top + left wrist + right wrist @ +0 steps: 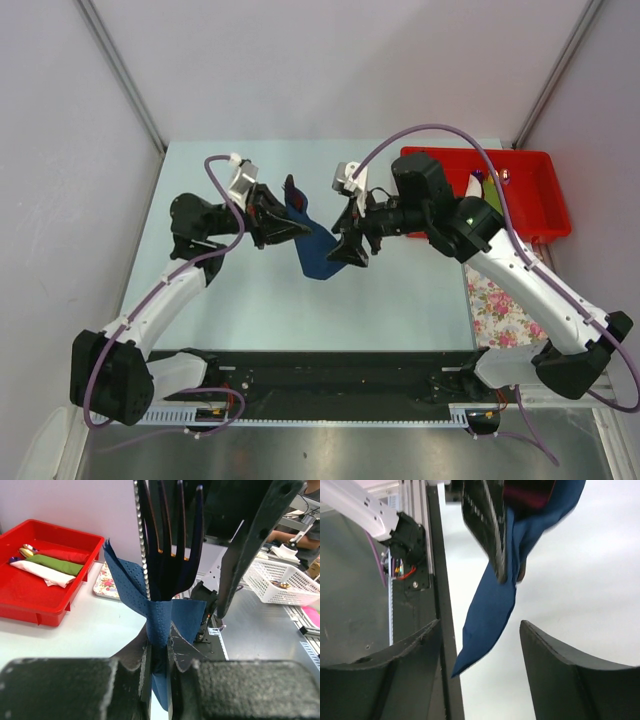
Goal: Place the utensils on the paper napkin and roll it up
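A pale blue-green table [260,300] stands between plain grey walls [330,60] with metal posts [120,72]. At its far right sits a red tray [530,153]; nearer, a flowered cloth [500,310]. The light is even.

The left fingers [283,228] hold the crumpled navy napkin [316,256], with the right fingers [351,252] just beside it.

From the left wrist, the knife [142,540] and most tines of the fork [177,555] run off the top edge. Their lower ends are hidden inside the paper napkin [165,612], whose bottom disappears between the fingers of the left gripper [160,665]. From above, the right arm [530,270] covers part of the flowered cloth [497,300], and the red tray [545,195] holds things too small to tell.
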{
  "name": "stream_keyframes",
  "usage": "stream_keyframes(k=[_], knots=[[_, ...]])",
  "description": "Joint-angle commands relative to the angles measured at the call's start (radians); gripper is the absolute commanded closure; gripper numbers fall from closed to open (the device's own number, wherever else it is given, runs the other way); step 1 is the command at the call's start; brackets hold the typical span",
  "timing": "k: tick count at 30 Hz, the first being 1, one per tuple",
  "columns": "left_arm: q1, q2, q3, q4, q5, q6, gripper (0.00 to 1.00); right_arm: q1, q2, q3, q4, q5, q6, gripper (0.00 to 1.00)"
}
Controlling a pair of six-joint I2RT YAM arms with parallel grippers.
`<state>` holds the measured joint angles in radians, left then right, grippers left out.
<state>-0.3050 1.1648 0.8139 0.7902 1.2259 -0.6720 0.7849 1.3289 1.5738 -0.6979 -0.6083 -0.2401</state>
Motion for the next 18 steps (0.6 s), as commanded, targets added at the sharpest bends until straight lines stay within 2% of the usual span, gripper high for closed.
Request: stream_keyframes(k=[1, 6, 9, 10, 18], knots=[[0.009, -0.014, 0.064, 0.027, -0.028, 0.02, 1.0, -0.016, -0.045, -0.038, -0.066, 0.016, 0.002, 0.39], [0.009, -0.016, 0.073, 0.029, -0.034, 0.015, 1.0, -0.03, -0.062, -0.061, -0.078, 0.009, 0.01, 0.65], [0.009, -0.016, 0.071, 0.063, -0.034, -0.011, 1.0, -0.033, -0.059, -0.07, -0.084, 0.008, 0.001, 0.88], [0.007, -0.014, 0.07, 0.076, -0.034, -0.033, 1.0, -0.041, -0.059, -0.07, -0.083, 0.01, -0.004, 1.0], [-0.02, -0.034, 0.056, 0.181, -0.009, -0.144, 1.0, -0.144, 0.006, -0.069, -0.023, -0.039, -0.063, 1.0]])
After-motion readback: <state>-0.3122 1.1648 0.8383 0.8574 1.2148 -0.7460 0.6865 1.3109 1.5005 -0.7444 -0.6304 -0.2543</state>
